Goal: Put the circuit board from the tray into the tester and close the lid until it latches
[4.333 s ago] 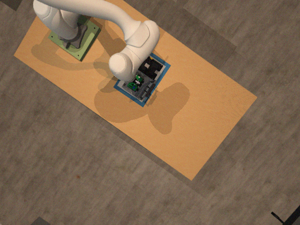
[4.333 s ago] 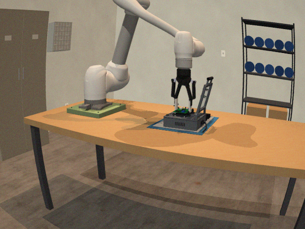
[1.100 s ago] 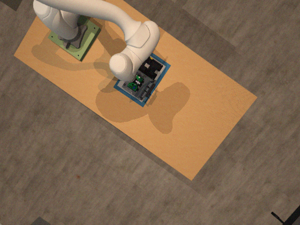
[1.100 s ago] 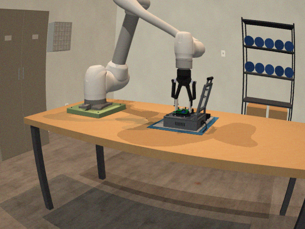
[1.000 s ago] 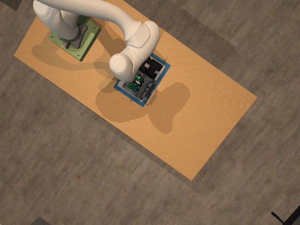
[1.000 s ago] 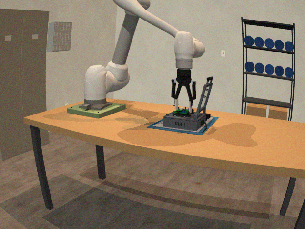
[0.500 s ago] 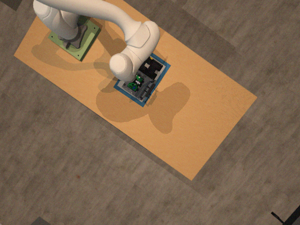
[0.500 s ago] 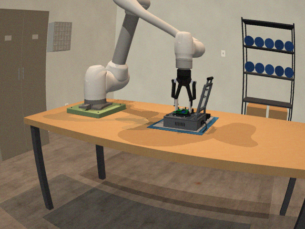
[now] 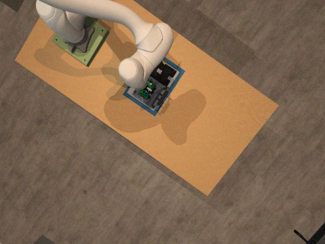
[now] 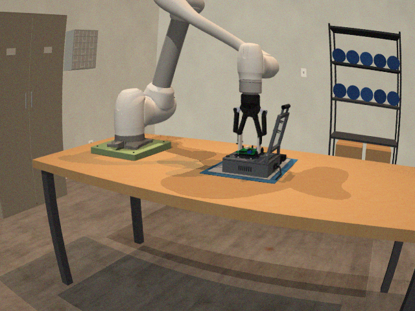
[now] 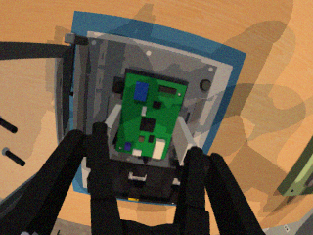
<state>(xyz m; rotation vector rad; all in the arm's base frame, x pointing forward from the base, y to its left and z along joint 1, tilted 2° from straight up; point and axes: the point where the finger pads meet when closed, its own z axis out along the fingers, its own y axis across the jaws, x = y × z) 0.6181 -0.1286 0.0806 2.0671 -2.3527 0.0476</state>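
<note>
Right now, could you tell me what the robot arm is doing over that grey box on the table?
The arm's gripper holds a green circuit board by its long edges, just over the grey tester on the blue mat. The tester's lid stands open, handle up. Whether the board already sits on its pins cannot be seen. The black tray lies beside the tester.
</note>
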